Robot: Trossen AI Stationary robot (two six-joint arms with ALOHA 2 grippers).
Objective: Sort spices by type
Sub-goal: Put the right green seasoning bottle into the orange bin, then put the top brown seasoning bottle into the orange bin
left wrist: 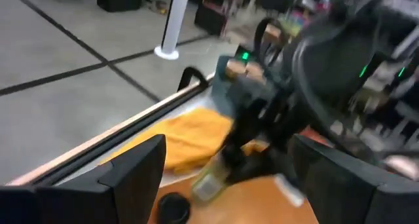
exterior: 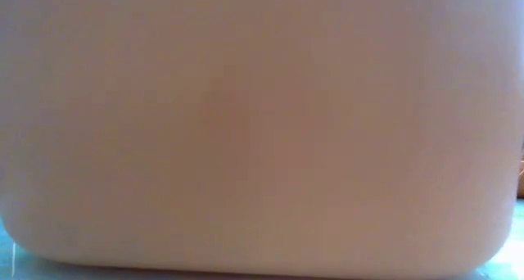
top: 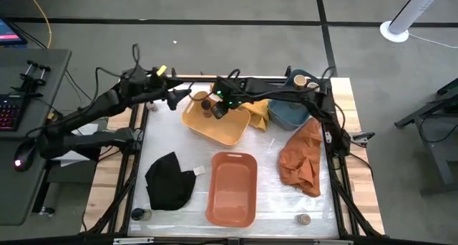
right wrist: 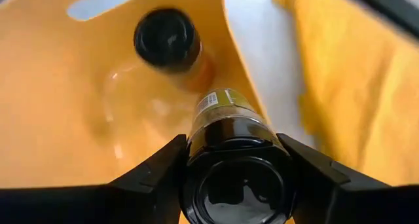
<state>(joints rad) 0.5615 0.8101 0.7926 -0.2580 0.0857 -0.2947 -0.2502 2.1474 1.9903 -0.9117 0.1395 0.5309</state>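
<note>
Right wrist view is showing the right pincer (right wrist: 232, 178) gripping a dark-capped spice jar (right wrist: 229, 139) between its two fingers, holding it over the inner edge of the yellow tub (right wrist: 59, 106). A second dark-lidded jar (right wrist: 169, 42) is standing inside that tub, just beyond the held one. From overhead, the right pincer (top: 217, 109) is hanging above the yellow tub (top: 229, 130) at the far side of the desk (top: 114, 166), while the left pincer (top: 180, 99) is hovering just beside the tub's far-left edge with its fingers standing wide apart and holding nothing. Two tan-topped jars (top: 306, 81) are sitting in the blue tub (top: 286, 116) at the far right. One more dark jar (top: 141, 214) is standing at the near-left corner by the black cloth (top: 170, 180), and a tan-topped one (top: 303, 218) is resting near the front right. An orange tub (top: 232, 188) is lying in the middle, filling the low view, with an orange cloth (top: 302, 157) to its right.
</note>
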